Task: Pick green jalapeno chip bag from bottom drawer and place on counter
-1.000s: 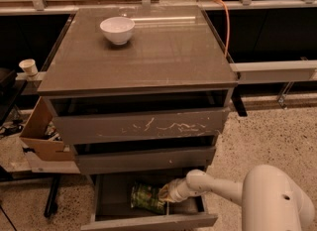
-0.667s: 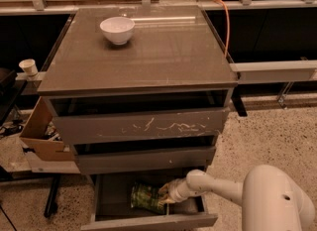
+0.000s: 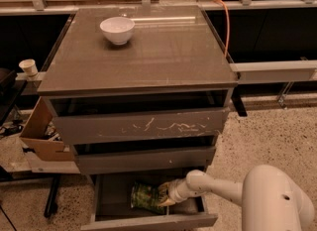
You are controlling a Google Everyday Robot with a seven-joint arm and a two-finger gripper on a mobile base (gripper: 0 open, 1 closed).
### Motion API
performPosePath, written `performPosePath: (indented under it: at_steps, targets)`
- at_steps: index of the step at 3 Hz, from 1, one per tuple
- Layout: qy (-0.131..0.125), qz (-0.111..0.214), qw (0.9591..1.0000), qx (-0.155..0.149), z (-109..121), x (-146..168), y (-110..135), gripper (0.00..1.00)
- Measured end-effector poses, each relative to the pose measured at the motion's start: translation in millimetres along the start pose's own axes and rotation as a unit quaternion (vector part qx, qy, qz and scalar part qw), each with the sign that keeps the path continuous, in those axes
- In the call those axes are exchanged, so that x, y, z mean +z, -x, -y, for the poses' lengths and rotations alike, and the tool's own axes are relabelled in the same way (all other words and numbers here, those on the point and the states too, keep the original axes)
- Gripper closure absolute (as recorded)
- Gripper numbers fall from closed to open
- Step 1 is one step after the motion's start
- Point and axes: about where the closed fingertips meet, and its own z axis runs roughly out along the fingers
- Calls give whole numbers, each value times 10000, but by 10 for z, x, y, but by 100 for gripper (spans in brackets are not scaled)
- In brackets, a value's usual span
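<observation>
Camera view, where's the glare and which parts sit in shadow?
Camera view: a bright glare streak crosses the counter behind the white bowl; the bottom drawer is dim, its floor dark around the green jalapeno chip bag, with the claw at the bag's right edge.

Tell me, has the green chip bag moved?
No: green jalapeno chip bag keeps its spot on the bottom drawer floor, tool at its right edge.

The pincer [image 3: 166,200] is down inside the open drawer [image 3: 148,222], at the right end of the bag [image 3: 143,197], which lies just to its left. Far above it, a bowl [image 3: 117,29] sits on the desk [image 3: 163,51].
</observation>
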Motion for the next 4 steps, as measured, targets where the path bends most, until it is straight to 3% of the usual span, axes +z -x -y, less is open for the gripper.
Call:
performPosePath:
  at_steps: [1, 2, 4]
  targets:
    - [-16, 7, 10000, -6, -4, 8, 6, 77]
    - [-18, 15, 10000, -10, -6, 13, 9, 73]
    - [11, 41, 10000, 28, 6, 137, -28, 28]
